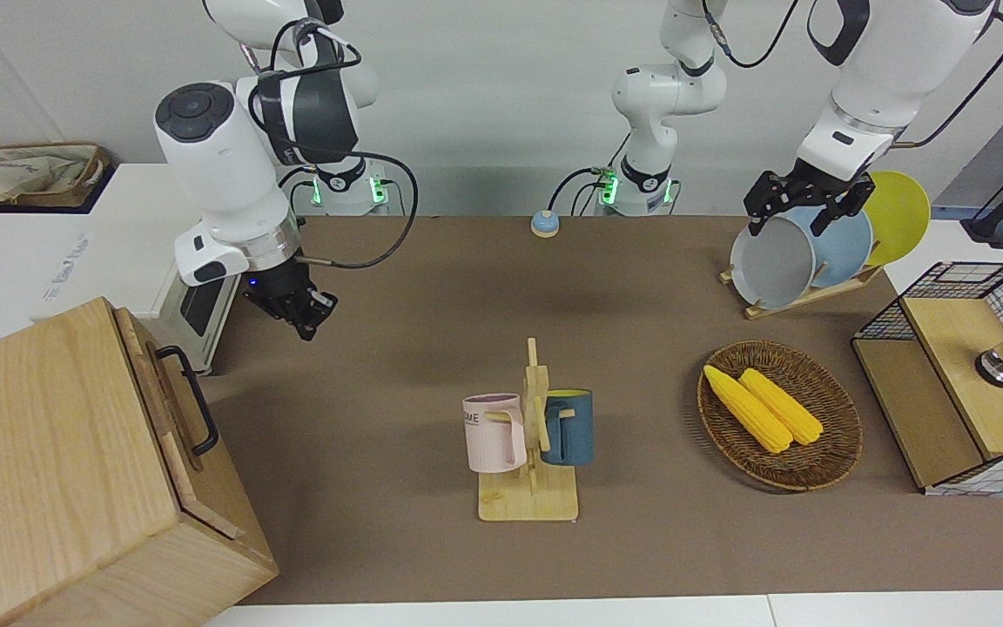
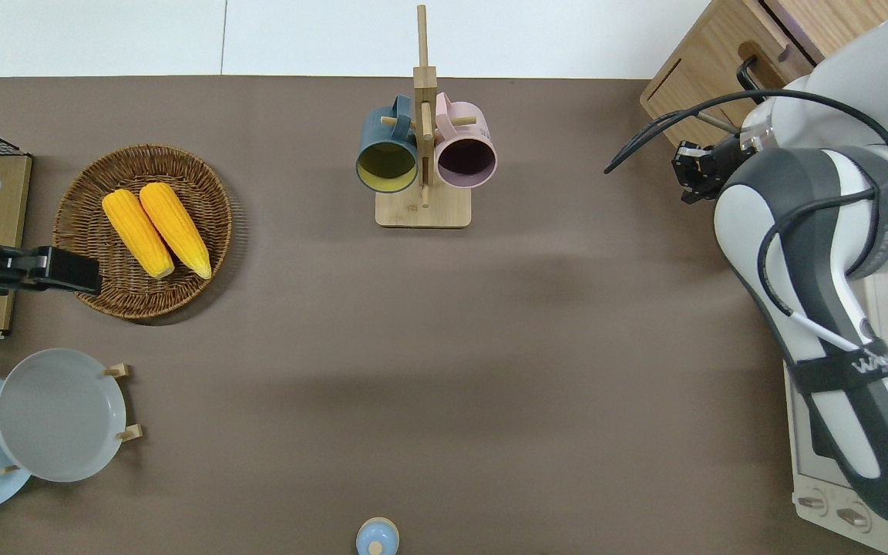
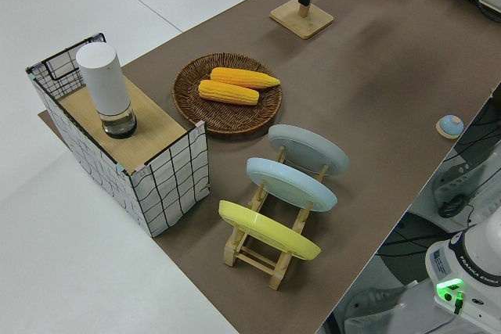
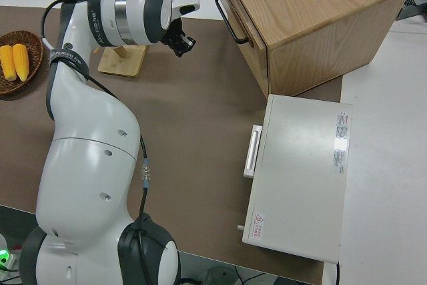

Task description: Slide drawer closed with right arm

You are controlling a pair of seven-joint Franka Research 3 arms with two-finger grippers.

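While the left arm is parked, the right gripper [image 1: 299, 311] is seen raised over the brown table [image 2: 444, 324], near the cabinet's front but apart from it. Its fingers are shut; nothing is seen in them. Nearest the robots at the right arm's end, a white oven [image 4: 300, 175] is noted. Farther out, the drawer [image 1: 172, 405] is seen at the top of the wooden cabinet [image 1: 49, 470], pulled out a little, its black handle [image 1: 192, 401] untouched. A mug rack [image 2: 422, 166] is noted mid-table.
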